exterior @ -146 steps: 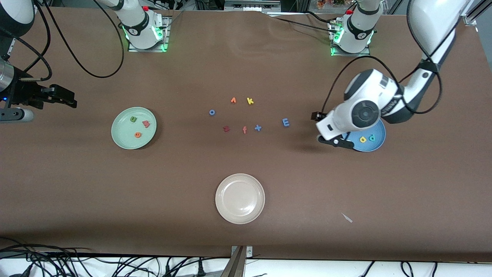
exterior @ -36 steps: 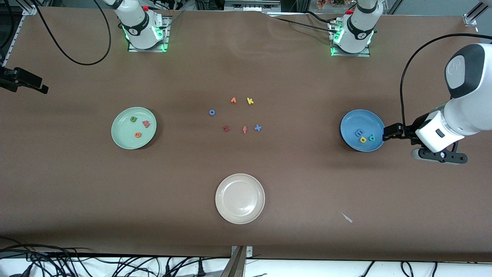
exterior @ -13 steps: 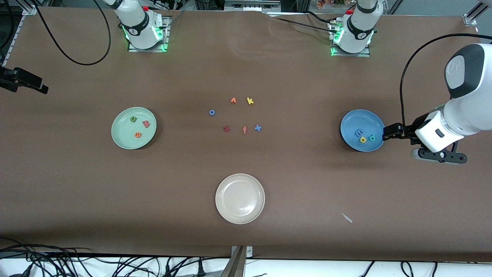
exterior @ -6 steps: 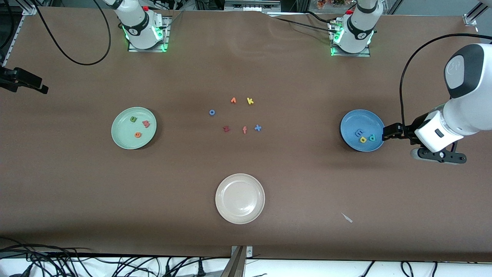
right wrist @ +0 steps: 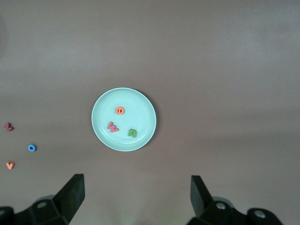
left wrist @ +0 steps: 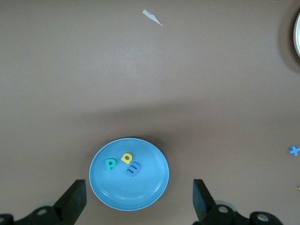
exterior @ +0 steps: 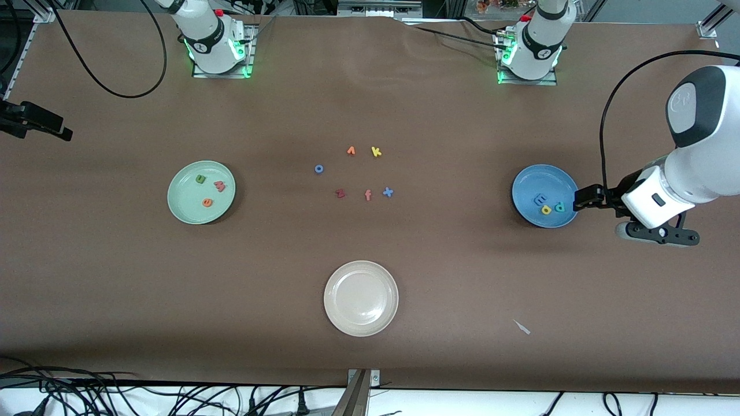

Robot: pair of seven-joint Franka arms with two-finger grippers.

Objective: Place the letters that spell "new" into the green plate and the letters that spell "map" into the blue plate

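The green plate (exterior: pixel 185 205) (right wrist: pixel 140 108) holds the green n (exterior: pixel 200 179) (right wrist: pixel 132 133), the orange e (exterior: pixel 207 202) (right wrist: pixel 120 110) and the red-pink w (exterior: pixel 219 185) (right wrist: pixel 113 127). The blue plate (exterior: pixel 535 182) (left wrist: pixel 150 161) holds the blue m (exterior: pixel 539 200) (left wrist: pixel 133 168), the yellow a (exterior: pixel 546 210) (left wrist: pixel 126 158) and the teal p (exterior: pixel 559 207) (left wrist: pixel 110 163). My left gripper (exterior: pixel 587 198) (left wrist: pixel 138 202) hangs open and empty over the table by the blue plate's rim. My right gripper (exterior: pixel 43 121) (right wrist: pixel 136 197) waits open and empty over the table's edge at the right arm's end.
Loose letters lie mid-table: blue o (exterior: pixel 318 169), an orange letter (exterior: pixel 351 151), yellow k (exterior: pixel 376 152), dark red z (exterior: pixel 340 193), orange f (exterior: pixel 367 195), blue x (exterior: pixel 388 192). A cream-white plate (exterior: pixel 361 298) sits nearer the front camera. A white scrap (exterior: pixel 522 327) lies nearby.
The blue m, earlier on the table, now lies in the blue plate. Both arms have pulled back toward their own ends. Over the last second the left arm barely shifts.
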